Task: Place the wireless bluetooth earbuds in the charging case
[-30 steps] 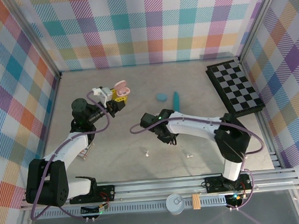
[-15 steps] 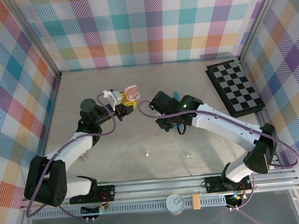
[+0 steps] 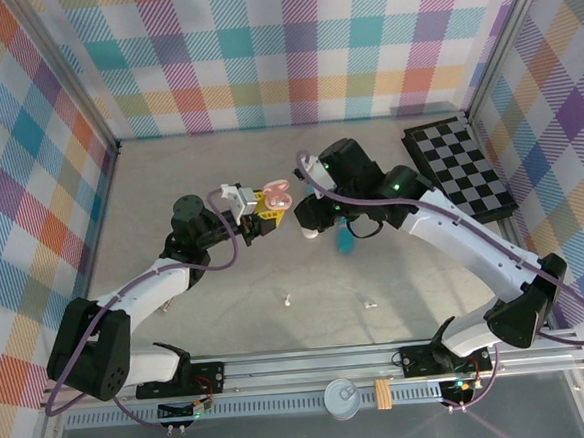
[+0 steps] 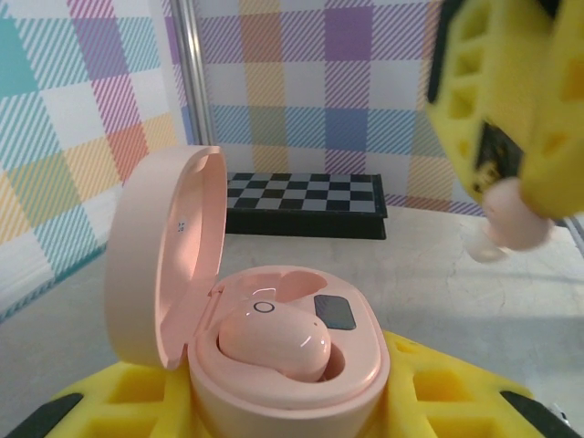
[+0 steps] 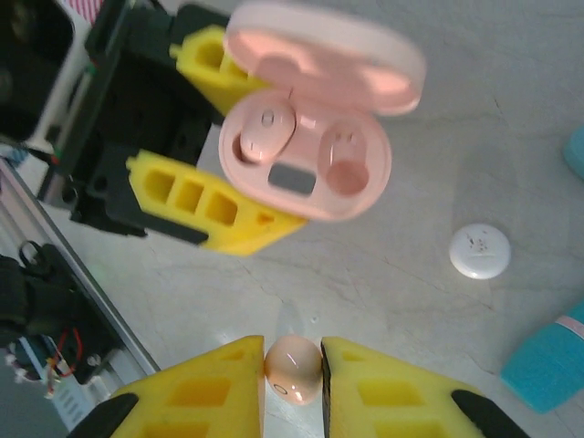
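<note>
Here the left gripper (image 3: 259, 209) is clamped on the open pink case (image 3: 276, 192) and holds it up off the table (image 3: 229, 324). The lid (image 4: 155, 255) is tipped back, so both sockets face the other arm. 1 pink earbud (image 4: 274, 339) sits in 1 socket, and the socket beside it is empty. Just right of the case, the right gripper (image 5: 292, 365) pinches the 2nd pink earbud (image 5: 293, 369) between its yellow fingers (image 5: 210, 388). It is near the case but apart from it, apparently lined up for the empty socket. 2 white earbuds (image 3: 288, 300) lie on the table.
</note>
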Action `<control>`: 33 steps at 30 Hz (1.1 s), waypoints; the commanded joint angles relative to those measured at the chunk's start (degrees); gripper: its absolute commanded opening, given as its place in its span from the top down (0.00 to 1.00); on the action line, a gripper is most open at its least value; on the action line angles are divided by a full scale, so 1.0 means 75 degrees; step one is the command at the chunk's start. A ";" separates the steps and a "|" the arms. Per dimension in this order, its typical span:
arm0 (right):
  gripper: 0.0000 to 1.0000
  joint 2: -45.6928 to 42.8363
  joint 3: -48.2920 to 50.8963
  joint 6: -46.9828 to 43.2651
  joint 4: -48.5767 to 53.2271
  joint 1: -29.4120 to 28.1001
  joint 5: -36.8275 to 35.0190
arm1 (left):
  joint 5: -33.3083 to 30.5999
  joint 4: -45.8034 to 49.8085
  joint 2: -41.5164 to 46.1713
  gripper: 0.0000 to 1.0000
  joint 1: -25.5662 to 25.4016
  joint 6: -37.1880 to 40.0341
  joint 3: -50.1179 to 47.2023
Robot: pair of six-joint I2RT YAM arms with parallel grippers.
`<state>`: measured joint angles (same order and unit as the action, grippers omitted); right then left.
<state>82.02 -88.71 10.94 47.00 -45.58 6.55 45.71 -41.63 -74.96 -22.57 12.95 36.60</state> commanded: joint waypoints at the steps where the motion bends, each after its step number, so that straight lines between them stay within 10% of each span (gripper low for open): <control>1: 0.78 0.0024 -0.0341 0.0144 -0.0311 0.0114 0.0643 | 0.0404 -0.0024 0.0022 0.73 -0.0169 0.0123 0.0054; 33: 0.79 0.0671 0.0024 0.0203 -0.0572 0.0279 0.0356 | 0.0797 0.1085 0.0511 0.73 -0.0237 0.0561 0.0258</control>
<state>86.83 -89.62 11.62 42.92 -43.83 9.69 50.94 -32.47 -72.58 -23.94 16.14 37.43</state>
